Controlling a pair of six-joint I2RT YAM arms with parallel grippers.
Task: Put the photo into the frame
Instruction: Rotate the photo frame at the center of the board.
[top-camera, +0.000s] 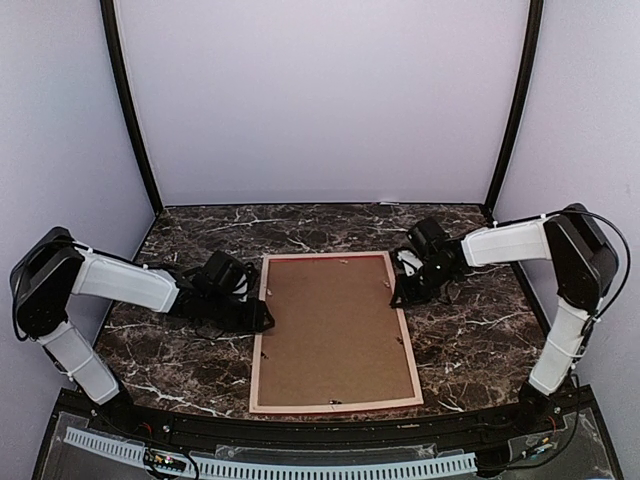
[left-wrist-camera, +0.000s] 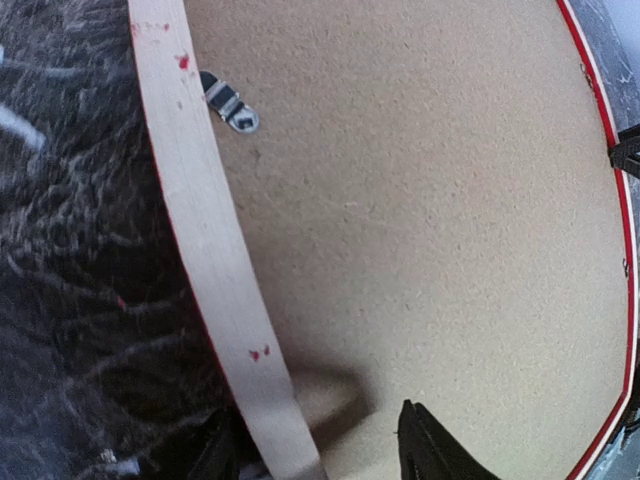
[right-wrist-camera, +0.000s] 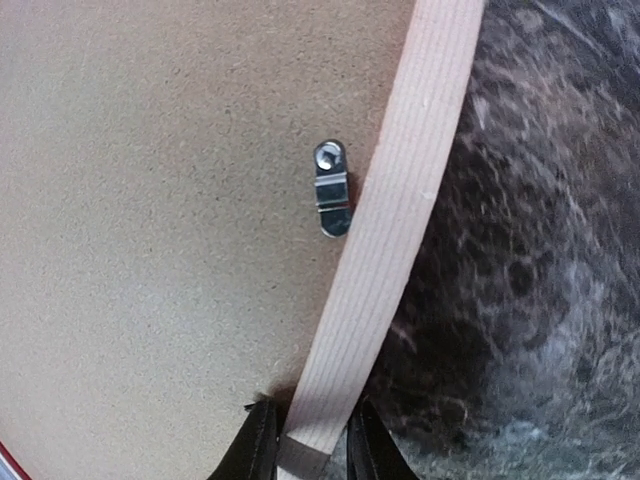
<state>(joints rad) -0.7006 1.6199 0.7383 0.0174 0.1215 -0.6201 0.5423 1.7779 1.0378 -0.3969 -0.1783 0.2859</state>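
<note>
The frame (top-camera: 258, 350) lies face down in the middle of the table, pale wood rails up, with a thin red edge showing (left-wrist-camera: 628, 300). A brown backing board (top-camera: 333, 330) fills it. The photo is hidden. My left gripper (top-camera: 262, 318) is at the frame's left rail (left-wrist-camera: 205, 230). Its jaws straddle the rail (left-wrist-camera: 312, 430), open, with a wide gap over the board (left-wrist-camera: 420, 200). My right gripper (top-camera: 398, 295) is at the right rail (right-wrist-camera: 400, 180), and its two fingers (right-wrist-camera: 312, 440) are shut on the rail from both sides.
Small metal retaining clips (left-wrist-camera: 230, 105) (right-wrist-camera: 332, 190) sit on the board beside each rail. The dark marble table (top-camera: 470, 340) surrounds the frame. Pale walls with black posts (top-camera: 130, 110) enclose the back and sides.
</note>
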